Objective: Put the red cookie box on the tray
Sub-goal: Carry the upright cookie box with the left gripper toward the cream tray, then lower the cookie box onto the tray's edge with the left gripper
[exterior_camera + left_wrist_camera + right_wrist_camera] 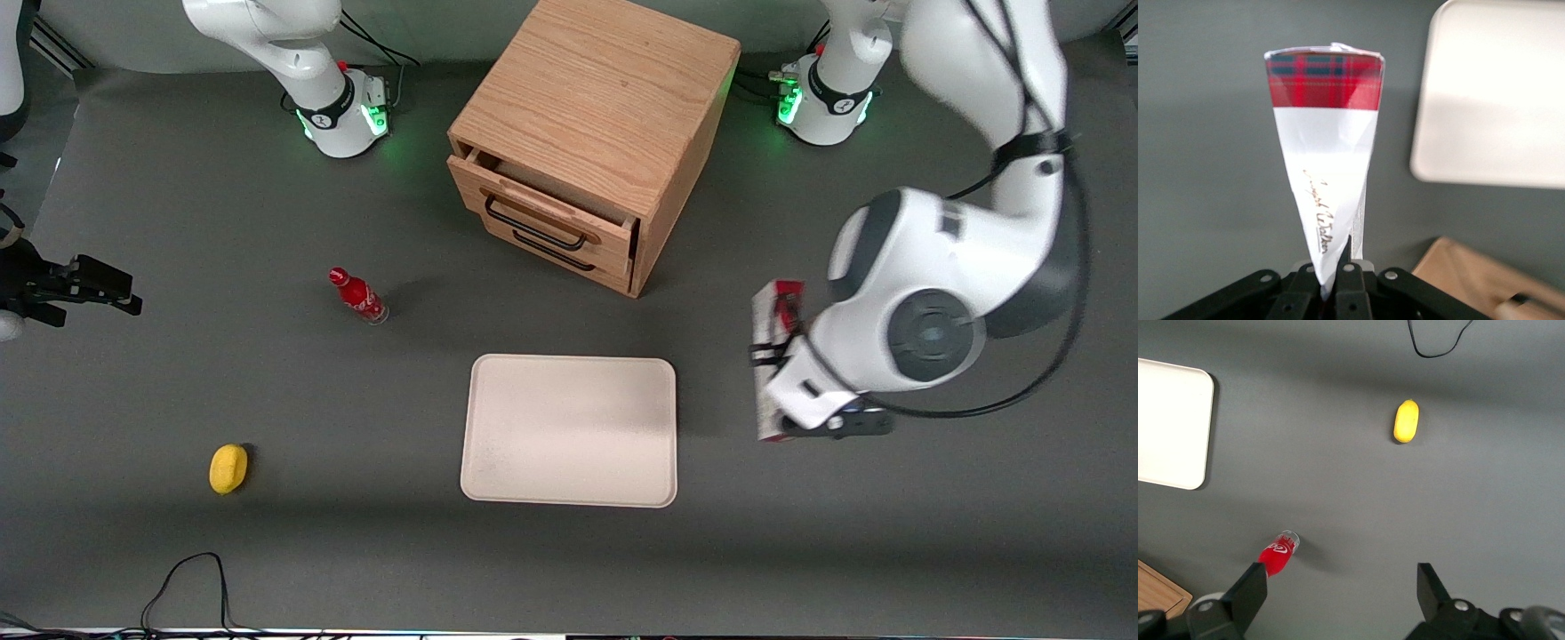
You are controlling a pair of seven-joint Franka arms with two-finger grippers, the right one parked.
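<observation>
Gripper (pixel 1335 283): we see its black fingers pinching the thin red-edged cookie box (pixel 1328 150) near the middle of its length.
Box: held edge-up beside the flat cream-beige rectangular tray (pixel 570 430), apart from its rim.
Room: bare grey table (pixel 889 533) around them.

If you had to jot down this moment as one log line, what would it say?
gripper: shut on thin red-edged cookie box | box: held beside cream rectangular tray, toward working arm's end | tray: nothing on it | step: box not yet placed

We see bare tabletop (pixel 711 551) between the claw (pixel 772 356), clamped on the red cookie box (pixel 766 391), and the tray (pixel 569 431). The wooden cabinet (pixel 591 133) stands farther from the front camera, apart from both.
</observation>
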